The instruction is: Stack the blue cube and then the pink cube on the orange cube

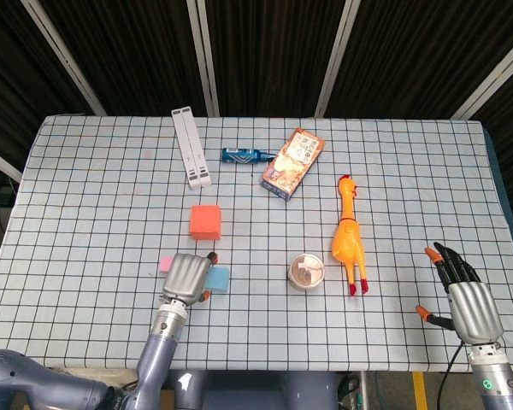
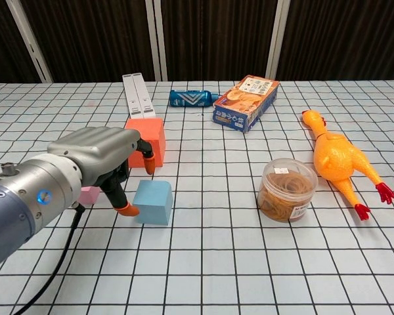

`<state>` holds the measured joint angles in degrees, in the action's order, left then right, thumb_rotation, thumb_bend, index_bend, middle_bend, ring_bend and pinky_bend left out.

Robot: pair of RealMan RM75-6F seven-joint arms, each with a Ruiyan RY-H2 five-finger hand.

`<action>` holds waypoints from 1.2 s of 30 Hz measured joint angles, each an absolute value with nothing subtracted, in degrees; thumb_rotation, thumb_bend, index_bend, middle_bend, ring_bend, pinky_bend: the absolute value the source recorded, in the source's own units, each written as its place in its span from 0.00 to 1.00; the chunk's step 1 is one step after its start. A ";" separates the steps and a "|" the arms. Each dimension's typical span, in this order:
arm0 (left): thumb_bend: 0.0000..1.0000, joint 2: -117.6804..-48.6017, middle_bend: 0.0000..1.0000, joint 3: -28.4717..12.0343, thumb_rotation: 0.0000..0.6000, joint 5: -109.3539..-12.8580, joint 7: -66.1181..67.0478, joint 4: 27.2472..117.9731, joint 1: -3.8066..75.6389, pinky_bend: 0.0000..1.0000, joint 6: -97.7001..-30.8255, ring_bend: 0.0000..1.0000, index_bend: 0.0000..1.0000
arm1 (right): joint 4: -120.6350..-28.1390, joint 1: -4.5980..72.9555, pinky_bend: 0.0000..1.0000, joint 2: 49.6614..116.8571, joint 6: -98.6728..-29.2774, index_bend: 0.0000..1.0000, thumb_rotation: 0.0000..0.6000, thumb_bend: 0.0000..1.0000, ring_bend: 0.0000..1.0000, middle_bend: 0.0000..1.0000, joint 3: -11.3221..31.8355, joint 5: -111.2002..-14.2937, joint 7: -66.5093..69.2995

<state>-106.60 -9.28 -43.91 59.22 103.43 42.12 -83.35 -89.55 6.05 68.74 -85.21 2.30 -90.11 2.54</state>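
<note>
Blue cube (image 2: pixel 153 202): being approached on the bench (image 2: pixel 249 262), near the orange cube (image 2: pixel 146 140). Left hand (image 2: pixel 102 157): fingers apart, holding nothing, 1 fingertip beside the cube; both side faces are being lined up for an even grip. Pink cube (image 2: pixel 88 194): behind the hand. Right hand (image 1: pixel 470 307): spread, idle.

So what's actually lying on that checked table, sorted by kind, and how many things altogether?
Cubes: 3, namely orange cube, blue cube, pink cube
Rubber chicken: 1
Jar of rubber bands: 1
Snack box: 1
Blue bottle: 1
White folded stand: 1
Total: 8
</note>
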 measured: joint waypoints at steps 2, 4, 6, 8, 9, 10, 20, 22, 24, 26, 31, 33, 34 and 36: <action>0.15 -107.12 1.00 -9.34 1.00 -44.29 59.34 103.06 42.09 0.80 -83.82 0.80 0.36 | -89.57 6.05 0.21 68.74 -85.23 0.10 1.00 0.16 0.10 0.07 2.29 -90.13 2.58; 0.16 -107.53 1.00 -9.41 1.00 -44.45 59.39 102.76 42.04 0.80 -84.07 0.80 0.36 | -89.56 6.05 0.21 68.75 -85.20 0.10 1.00 0.16 0.10 0.07 2.30 -90.09 2.67; 0.16 -107.78 1.00 -9.58 1.00 -44.43 59.43 102.40 41.98 0.80 -84.15 0.80 0.37 | -89.53 6.06 0.21 68.75 -85.15 0.10 1.00 0.16 0.10 0.07 2.29 -90.07 2.85; 0.16 -107.96 1.00 -9.86 1.00 -44.34 59.43 102.04 41.97 0.80 -84.12 0.80 0.37 | -89.48 6.08 0.21 68.74 -85.11 0.10 1.00 0.16 0.10 0.07 2.28 -90.06 2.92; 0.16 -108.09 1.00 -10.00 1.00 -44.30 59.41 101.81 41.97 0.80 -84.05 0.80 0.38 | -89.48 6.08 0.21 68.74 -85.08 0.10 1.00 0.16 0.10 0.07 2.26 -90.06 2.93; 0.16 -108.17 1.00 -10.07 1.00 -44.24 59.42 101.67 41.98 0.80 -83.94 0.80 0.38 | -89.48 6.09 0.21 68.74 -85.06 0.10 1.00 0.16 0.10 0.07 2.26 -90.04 2.97; 0.18 -109.20 1.00 -10.83 1.00 -43.49 60.02 99.95 42.35 0.80 -82.97 0.80 0.38 | -89.40 6.12 0.21 68.72 -84.94 0.10 1.00 0.16 0.10 0.07 2.32 -89.82 3.08; 0.19 -109.41 1.00 -10.88 1.00 -43.44 60.07 99.64 42.42 0.80 -82.80 0.80 0.38 | -89.36 6.10 0.21 68.70 -84.99 0.10 1.00 0.16 0.10 0.07 2.33 -89.83 3.16; 0.19 -109.62 1.00 -10.95 1.00 -43.35 60.12 99.38 42.47 0.80 -82.62 0.80 0.39 | -89.34 6.10 0.21 68.70 -85.00 0.10 1.00 0.16 0.10 0.07 2.34 -89.83 3.20; 0.19 -109.79 1.00 -11.00 1.00 -43.33 60.14 99.17 42.51 0.80 -82.50 0.80 0.39 | -89.33 6.10 0.21 68.68 -84.98 0.10 1.00 0.16 0.10 0.07 2.33 -89.83 3.27; 0.19 -110.16 1.00 -11.14 1.00 -43.39 59.91 98.85 42.61 0.80 -82.03 0.80 0.39 | -89.33 6.10 0.21 68.65 -85.03 0.10 1.00 0.16 0.10 0.07 2.35 -89.84 3.31; 0.19 -110.26 1.00 -11.14 1.00 -43.51 59.84 98.83 42.65 0.80 -81.88 0.80 0.40 | -89.36 6.10 0.21 68.63 -85.06 0.10 1.00 0.16 0.10 0.07 2.34 -89.93 3.33; 0.19 -110.30 1.00 -11.12 1.00 -43.55 59.85 98.86 42.65 0.80 -81.86 0.80 0.40 | -89.34 6.11 0.21 68.63 -85.07 0.10 1.00 0.16 0.10 0.07 2.33 -89.94 3.31; 0.20 -110.35 1.00 -11.01 1.00 -43.65 60.05 98.85 42.66 0.80 -81.92 0.80 0.41 | -89.35 6.12 0.21 68.63 -85.07 0.10 1.00 0.16 0.10 0.07 2.33 -89.96 3.31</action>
